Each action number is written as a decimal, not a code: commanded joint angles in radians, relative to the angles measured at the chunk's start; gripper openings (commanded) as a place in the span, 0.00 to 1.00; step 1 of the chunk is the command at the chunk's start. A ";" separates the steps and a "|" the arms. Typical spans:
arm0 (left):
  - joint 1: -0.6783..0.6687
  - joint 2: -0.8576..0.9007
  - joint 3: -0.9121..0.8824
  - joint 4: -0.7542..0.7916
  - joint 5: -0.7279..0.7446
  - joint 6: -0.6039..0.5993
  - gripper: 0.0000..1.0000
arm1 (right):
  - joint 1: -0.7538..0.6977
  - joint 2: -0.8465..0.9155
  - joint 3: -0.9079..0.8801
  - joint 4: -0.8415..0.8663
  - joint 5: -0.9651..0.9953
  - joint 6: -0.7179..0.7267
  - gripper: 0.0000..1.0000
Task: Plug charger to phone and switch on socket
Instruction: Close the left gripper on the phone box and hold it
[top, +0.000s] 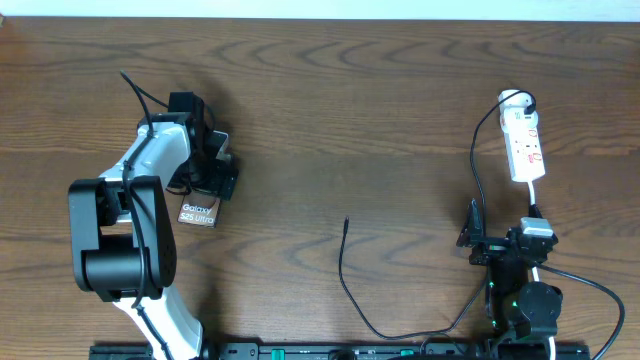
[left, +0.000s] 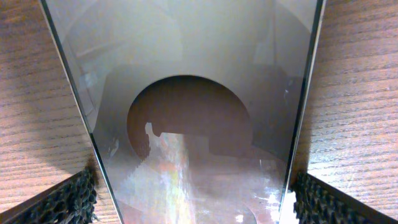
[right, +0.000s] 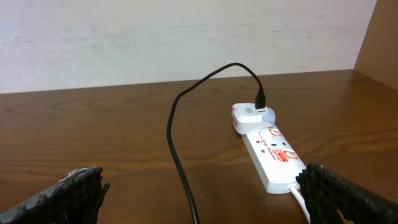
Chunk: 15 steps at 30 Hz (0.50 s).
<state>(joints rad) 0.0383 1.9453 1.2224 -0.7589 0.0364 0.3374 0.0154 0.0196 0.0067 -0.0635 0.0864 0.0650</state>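
Observation:
The phone (top: 197, 212) lies flat at the left, its white lettering showing; most of it is under my left gripper (top: 207, 165). In the left wrist view the phone (left: 186, 124) with its round brownish mark fills the space between the fingers of the left gripper (left: 193, 202), which straddle its long edges with thin gaps. The charger cable's plug tip (top: 346, 222) lies free mid-table. The cable (right: 174, 137) runs to a white adapter on the socket (top: 524, 145), which also shows in the right wrist view (right: 273, 155). My right gripper (top: 505, 233) is open and empty just short of the socket; its fingertips (right: 202, 180) straddle the cable.
The socket's white cord (top: 535, 205) runs back towards the right arm's base. The charger cable loops along the table's front edge (top: 400, 335). A pale wall stands behind the table (right: 186, 37).

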 joint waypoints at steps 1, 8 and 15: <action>0.003 0.013 -0.029 0.002 0.002 0.002 0.98 | 0.005 0.000 -0.001 -0.004 0.008 0.008 0.99; 0.003 0.013 -0.030 -0.002 0.005 0.002 0.98 | 0.005 0.000 -0.001 -0.004 0.008 0.009 0.99; 0.003 0.013 -0.030 -0.007 0.005 0.002 0.98 | 0.005 0.000 -0.001 -0.004 0.008 0.009 0.99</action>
<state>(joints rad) 0.0395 1.9453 1.2213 -0.7589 0.0471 0.3374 0.0154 0.0196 0.0067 -0.0635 0.0864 0.0650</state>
